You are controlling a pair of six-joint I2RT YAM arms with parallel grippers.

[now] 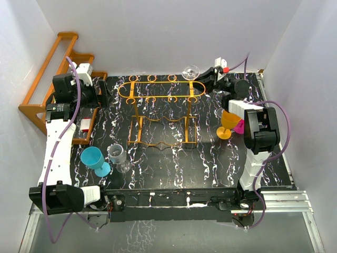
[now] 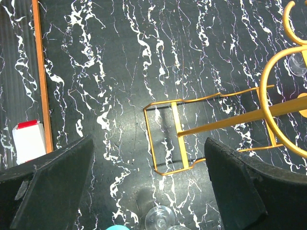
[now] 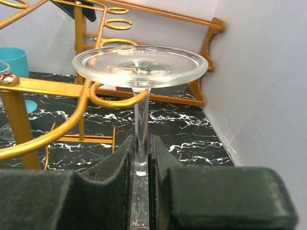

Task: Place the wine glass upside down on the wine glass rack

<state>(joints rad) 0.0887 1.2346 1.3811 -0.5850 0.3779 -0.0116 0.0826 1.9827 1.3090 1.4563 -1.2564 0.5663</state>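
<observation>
Clear wine glass point(image 3: 140, 67) between right fingers point(image 3: 103, 184)

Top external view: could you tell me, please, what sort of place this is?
Probably a robot test cell: left arm and right arm bolted at a marbled table, plain white walls around, a wine glass rack set out.

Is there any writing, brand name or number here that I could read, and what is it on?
No text can be read anywhere.
Tiny dark marks on the foot of the wine glass are too small to read.
The white box with a red top shows no legible print.
</observation>
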